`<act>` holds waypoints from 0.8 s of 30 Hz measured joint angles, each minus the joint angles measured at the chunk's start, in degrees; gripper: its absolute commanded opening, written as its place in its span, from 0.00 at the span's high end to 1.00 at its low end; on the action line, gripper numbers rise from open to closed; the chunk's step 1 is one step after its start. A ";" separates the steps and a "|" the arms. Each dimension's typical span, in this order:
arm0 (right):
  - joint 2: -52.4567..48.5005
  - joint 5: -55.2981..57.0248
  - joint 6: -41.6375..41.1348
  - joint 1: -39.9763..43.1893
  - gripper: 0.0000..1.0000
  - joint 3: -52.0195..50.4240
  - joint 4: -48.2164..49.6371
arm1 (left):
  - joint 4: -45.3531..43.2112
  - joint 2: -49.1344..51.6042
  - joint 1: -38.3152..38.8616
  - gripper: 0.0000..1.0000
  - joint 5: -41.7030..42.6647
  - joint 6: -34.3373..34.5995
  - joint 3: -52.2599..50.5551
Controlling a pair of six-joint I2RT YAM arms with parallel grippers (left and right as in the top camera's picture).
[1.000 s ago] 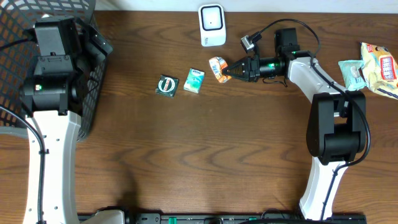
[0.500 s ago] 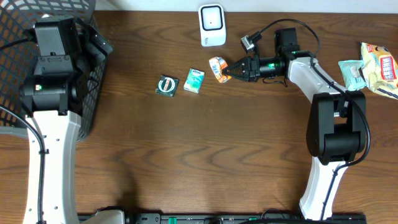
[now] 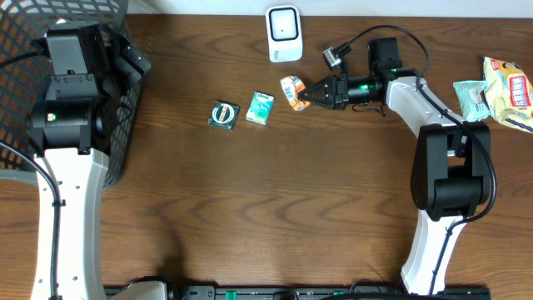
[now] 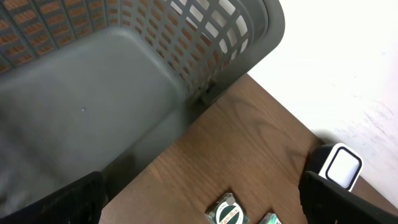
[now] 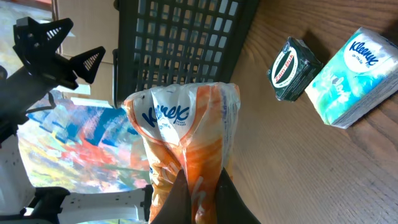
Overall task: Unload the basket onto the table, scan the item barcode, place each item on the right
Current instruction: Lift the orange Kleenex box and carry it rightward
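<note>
Orange plastic tissue pack (image 3: pixel 291 92) pinched by its crimped end in the clenched right tool (image 3: pixel 310 94), jutting straight out past the tips. Judging by that, at the presenting step: grasped, not yet shown to the white scanner (image 3: pixel 284 33), near, ahead of the tips and off to one side. Next, likely swing toward the scanner face and roll the wrist to turn the barcode to it; barcode side not made out. Left tool (image 4: pixel 200 193) spread wide and empty, beside the basket (image 4: pixel 124 74).
</note>
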State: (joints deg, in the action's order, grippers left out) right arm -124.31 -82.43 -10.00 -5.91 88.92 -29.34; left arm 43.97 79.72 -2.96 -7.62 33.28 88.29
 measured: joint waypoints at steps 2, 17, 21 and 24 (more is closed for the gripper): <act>0.00 0.00 -0.02 0.00 0.99 0.00 0.00 | 0.00 0.00 0.00 0.02 0.00 0.00 0.00; 0.00 0.31 -0.02 -0.04 0.99 0.00 0.00 | 0.00 0.00 0.00 0.02 0.00 0.00 0.00; 0.00 3.23 -0.07 -0.09 0.99 0.00 -0.72 | 0.00 0.00 0.00 0.02 0.00 -0.02 0.00; 0.00 9.35 -0.72 -0.42 0.99 -0.02 -3.26 | 0.00 0.00 0.00 0.02 0.00 0.00 0.00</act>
State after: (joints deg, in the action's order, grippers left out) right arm -124.31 -73.08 -10.72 -6.33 88.90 -32.60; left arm 43.97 79.72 -2.96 -7.62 33.28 88.29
